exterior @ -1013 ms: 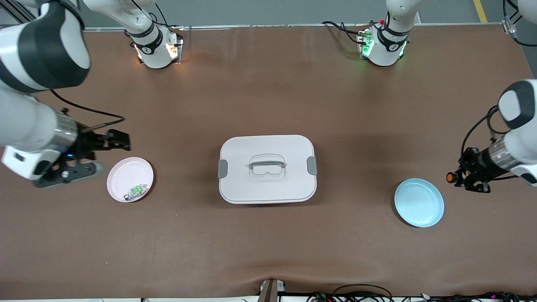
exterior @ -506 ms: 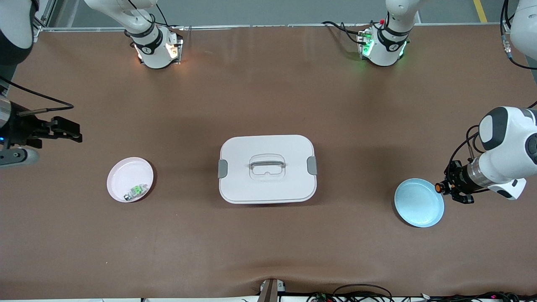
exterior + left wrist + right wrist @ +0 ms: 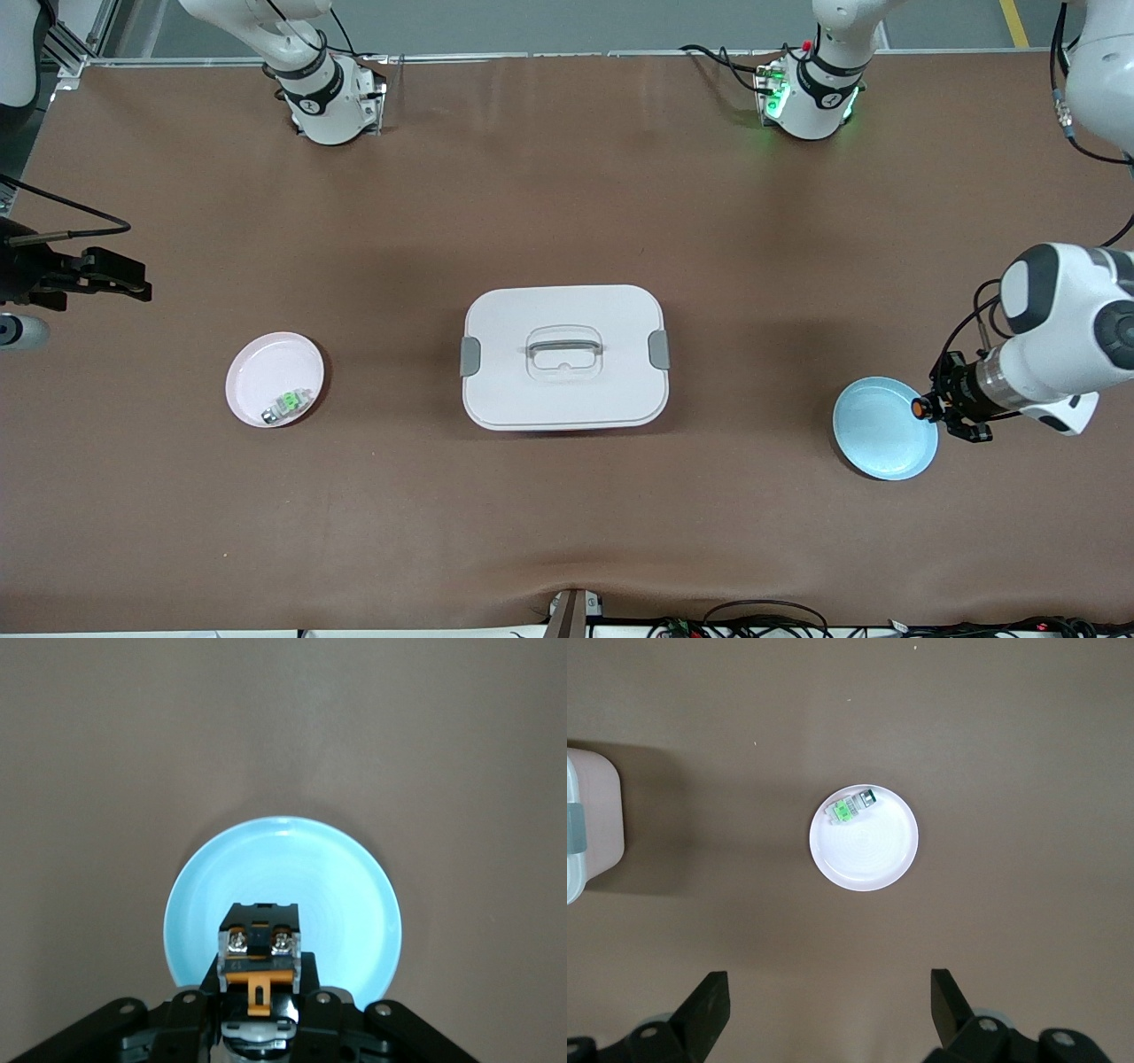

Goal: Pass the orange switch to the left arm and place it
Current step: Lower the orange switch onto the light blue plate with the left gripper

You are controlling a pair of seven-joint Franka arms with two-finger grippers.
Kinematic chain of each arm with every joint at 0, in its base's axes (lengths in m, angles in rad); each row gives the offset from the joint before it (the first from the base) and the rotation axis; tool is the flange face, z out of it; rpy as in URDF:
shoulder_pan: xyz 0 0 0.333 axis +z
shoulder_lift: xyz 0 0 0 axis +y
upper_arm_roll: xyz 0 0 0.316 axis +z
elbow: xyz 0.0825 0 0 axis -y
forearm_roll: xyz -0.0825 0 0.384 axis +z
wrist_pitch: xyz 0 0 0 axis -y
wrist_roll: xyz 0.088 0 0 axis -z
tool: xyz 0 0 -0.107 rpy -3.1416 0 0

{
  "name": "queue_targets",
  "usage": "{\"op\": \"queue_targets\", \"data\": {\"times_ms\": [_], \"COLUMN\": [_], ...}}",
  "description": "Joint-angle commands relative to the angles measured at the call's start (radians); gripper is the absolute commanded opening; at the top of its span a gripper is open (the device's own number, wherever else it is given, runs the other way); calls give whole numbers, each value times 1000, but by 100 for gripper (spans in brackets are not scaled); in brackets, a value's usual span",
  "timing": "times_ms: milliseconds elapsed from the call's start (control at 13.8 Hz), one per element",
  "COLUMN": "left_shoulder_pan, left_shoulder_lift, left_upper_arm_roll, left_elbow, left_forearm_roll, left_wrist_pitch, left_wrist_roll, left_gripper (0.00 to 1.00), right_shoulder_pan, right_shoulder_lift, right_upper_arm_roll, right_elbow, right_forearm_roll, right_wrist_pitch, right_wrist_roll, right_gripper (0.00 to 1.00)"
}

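My left gripper [image 3: 932, 409] is shut on the orange switch [image 3: 921, 409], a small black part with an orange cap, and holds it over the edge of the blue plate [image 3: 884, 429]. In the left wrist view the switch [image 3: 260, 950] sits between the jaws, above the blue plate [image 3: 292, 868]. My right gripper [image 3: 111, 273] is open and empty, raised at the right arm's end of the table; in the right wrist view its fingers [image 3: 709, 1005] stand wide apart. The white box [image 3: 563, 355] with grey clips and handle stands mid-table.
A pink plate [image 3: 266, 377] lies toward the right arm's end, with a small green-and-silver part [image 3: 288, 404] in it; both also show in the right wrist view, the plate [image 3: 873, 855] and the part [image 3: 849, 807]. A box corner [image 3: 594, 828] shows there too.
My left gripper has moved with the orange switch toward the blue plate and now hangs over its edge. My right gripper has pulled away from the pink plate toward the table's end.
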Motion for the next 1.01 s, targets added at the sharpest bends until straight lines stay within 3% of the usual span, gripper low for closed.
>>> {"op": "queue_targets", "data": {"times_ms": [0, 217, 506, 723, 940], "left_shoulder_pan": [-178, -235, -399, -407, -413], "left_shoulder_lift": [29, 64, 84, 83, 107], "left_upper_arm_roll": [178, 219, 434, 464, 468], "left_elbow": [68, 94, 99, 94, 92], "left_forearm_roll": [-62, -104, -290, -435, -435], "left_wrist_pitch": [-9, 29, 111, 114, 118], "left_wrist_roll": [-27, -27, 35, 209, 220], "left_gripper": [0, 0, 0, 0, 0], "right_shoulder_pan": [-17, -34, -65, -82, -122], "right_shoulder_lift": [-16, -42, -48, -48, -53], "right_upper_arm_roll": [18, 15, 15, 14, 15], "right_elbow": [-13, -13, -14, -17, -17], "right_forearm_roll": [21, 24, -17, -17, 39], "right_wrist_pitch": [-8, -11, -11, -19, -13], "right_wrist_roll": [-1, 0, -12, -7, 1], "right_gripper": [100, 100, 100, 100, 100]}}
